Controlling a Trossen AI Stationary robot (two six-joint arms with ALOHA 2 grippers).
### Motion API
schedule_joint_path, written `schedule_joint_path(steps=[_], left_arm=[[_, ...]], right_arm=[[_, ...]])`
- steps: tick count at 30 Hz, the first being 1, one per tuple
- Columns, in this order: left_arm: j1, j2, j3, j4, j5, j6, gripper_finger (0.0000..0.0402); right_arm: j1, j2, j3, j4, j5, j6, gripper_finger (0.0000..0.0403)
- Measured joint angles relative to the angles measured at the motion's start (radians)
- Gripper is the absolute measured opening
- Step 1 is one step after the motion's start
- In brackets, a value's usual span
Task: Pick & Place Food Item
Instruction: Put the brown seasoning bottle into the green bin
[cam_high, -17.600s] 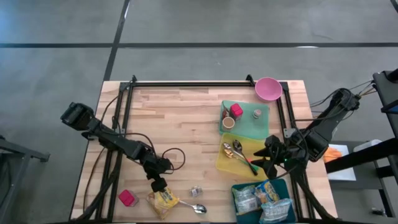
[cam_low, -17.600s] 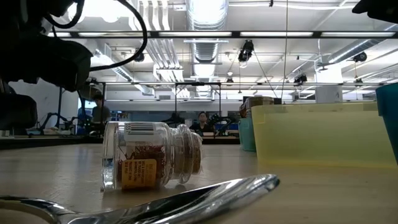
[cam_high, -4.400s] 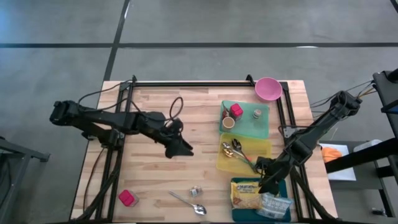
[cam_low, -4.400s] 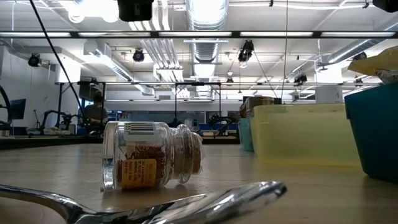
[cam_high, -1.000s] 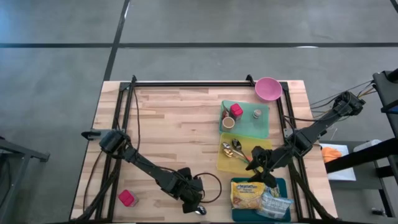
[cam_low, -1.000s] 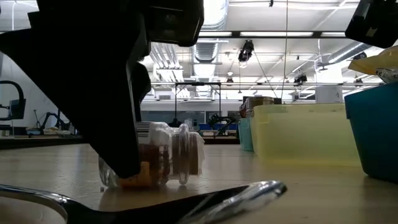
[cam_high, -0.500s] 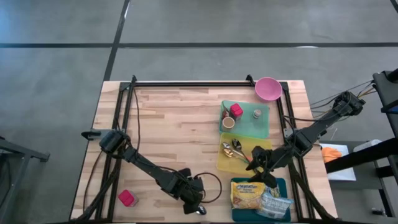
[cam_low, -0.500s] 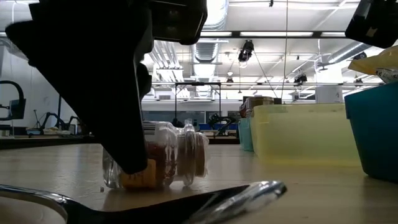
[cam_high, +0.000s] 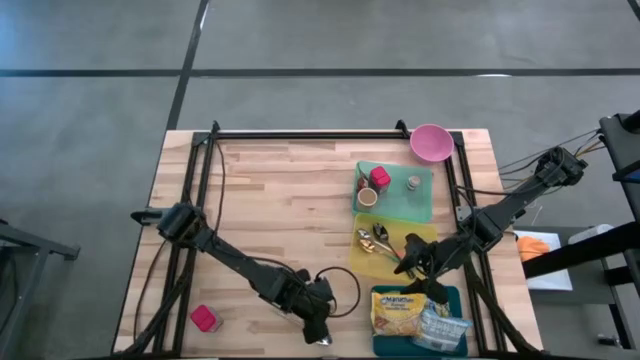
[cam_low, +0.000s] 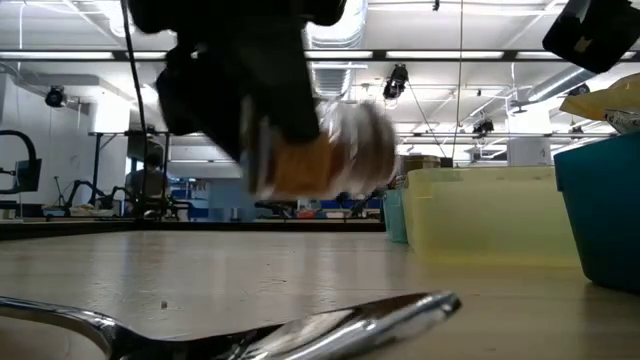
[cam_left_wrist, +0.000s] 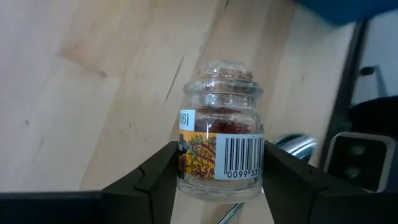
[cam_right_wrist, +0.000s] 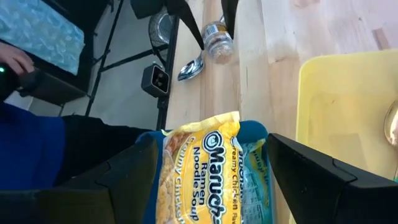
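— While the spice jar (cam_left_wrist: 221, 148) is hanging clear of the tabletop near the front edge, what are the bins holding?
— The blue bin (cam_high: 455, 297) is holding a ramen packet (cam_right_wrist: 200, 169) beside other packets; the yellow tray (cam_high: 432, 232) is holding spoons, and the green tray (cam_high: 425, 203) is carrying small cups.
— How is the left gripper (cam_left_wrist: 219, 180) sitting?
— Its arm is reaching low across the table, fingers pinching the jar's sides.
— And the right gripper (cam_right_wrist: 211, 165)?
— It is hovering over the blue bin, jaws spread around nothing.
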Motion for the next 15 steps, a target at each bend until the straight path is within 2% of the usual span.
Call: schedule_joint_path(steps=[10,15], left_arm=[[0.038,-0.085,0.0,0.068,0.004,-0.001,0.0193],[0.072,-0.129,-0.001,0.169,0.025,0.0,0.0193]], right_arm=[[-0.002,0.0,0.0,0.066,0.012,-0.098,0.0295],[-0.002,0.0,0.0,0.212,0.013,-0.233,0.0295]])
